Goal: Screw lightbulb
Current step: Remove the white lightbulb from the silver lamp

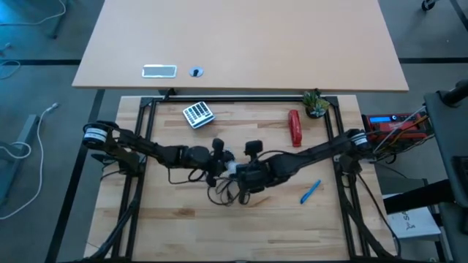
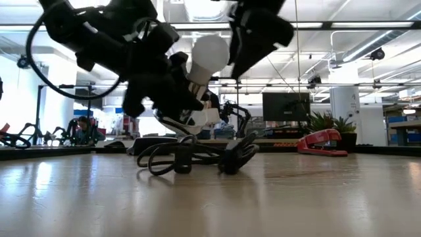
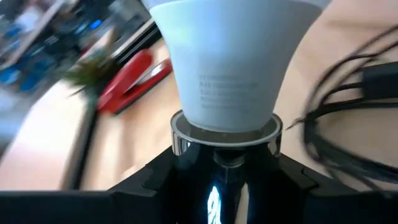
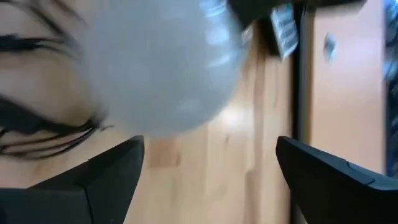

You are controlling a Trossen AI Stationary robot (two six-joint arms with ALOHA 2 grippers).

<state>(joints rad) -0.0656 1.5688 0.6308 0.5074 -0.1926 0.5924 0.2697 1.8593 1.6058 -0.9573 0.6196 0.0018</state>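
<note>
The lightbulb point(image 2: 209, 54) sits up off the table, seated neck-down in the shiny silver socket point(image 3: 225, 132), and everything else makes sense measured from that socket. The left gripper point(image 3: 217, 186) is clamped around the socket's dark body right below the silver rim, tilting it so the bulb's globe points up and toward the other arm; held like that, the socket presumably can't spin while the bulb is turned. The socket's black cord point(image 2: 191, 158) hangs from it and lies in loose loops on the wood directly beneath. The right gripper point(image 4: 208, 174) is just beyond the globe, its fingers point(image 4: 112, 171) spread wide with the frosted glass out beyond their tips and not touched, so it pinches nothing right now. That looks to me like a release between twists, ready to take a fresh hold. The red stapler point(image 1: 295, 127) lies well apart from the socket, toward the back edge near a small plant point(image 1: 316, 104), out of the way.
</note>
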